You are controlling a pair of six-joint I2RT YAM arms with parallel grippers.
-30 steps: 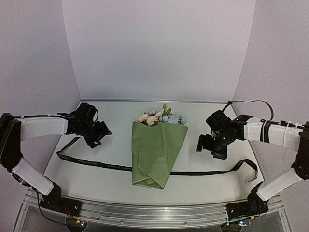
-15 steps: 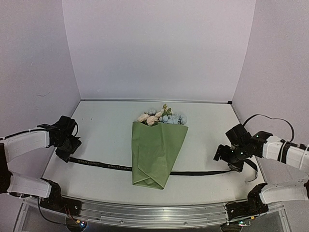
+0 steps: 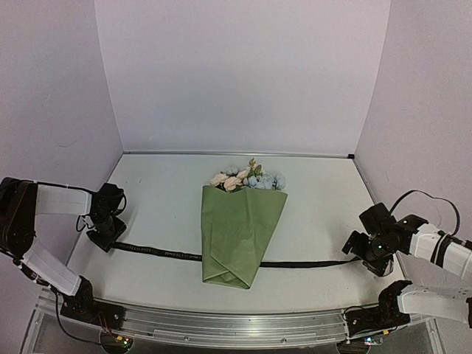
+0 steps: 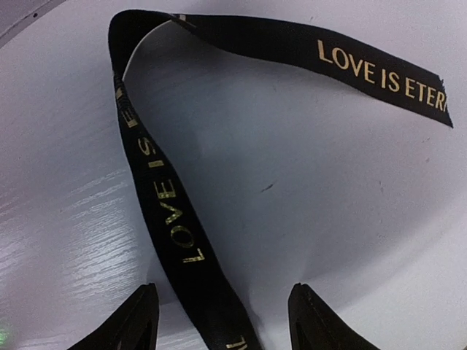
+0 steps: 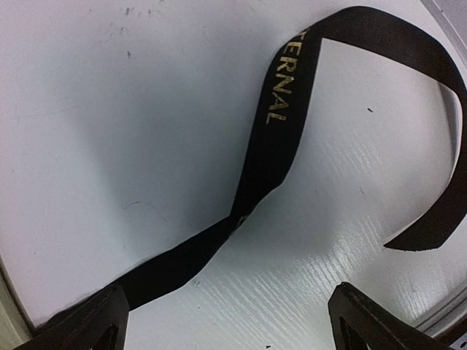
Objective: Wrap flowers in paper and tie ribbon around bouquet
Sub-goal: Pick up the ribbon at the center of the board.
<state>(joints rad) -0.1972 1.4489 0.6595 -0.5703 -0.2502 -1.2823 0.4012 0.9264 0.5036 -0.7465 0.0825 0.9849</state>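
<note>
The bouquet [image 3: 240, 232] lies mid-table, a cone of olive-green paper [image 3: 234, 251] with the flowers [image 3: 247, 179] showing at its far, wide end. The black ribbon [image 3: 162, 252] runs left to right beneath it. My left gripper [image 3: 103, 236] is low over the ribbon's left end. In the left wrist view the ribbon [image 4: 175, 226], with gold lettering, passes between the open fingers [image 4: 139, 324] without being clamped, and my left gripper [image 4: 225, 306] straddles it. My right gripper [image 3: 361, 254] is over the right end. There the ribbon [image 5: 284, 131] loops and runs past the left finger [image 5: 80, 321] of my open right gripper [image 5: 228, 299].
Pale walls [image 3: 243, 74] close in the white table [image 3: 169, 199] at the back and on both sides. An aluminium rail [image 3: 236, 321] runs along the near edge between the arm bases. A black cable [image 3: 431, 199] arcs over my right arm.
Both arms have swung outward and down from beside the bouquet to the ribbon's two ends. The left fingers have narrowed a little and the right have widened. Bouquet and ribbon have barely moved.
</note>
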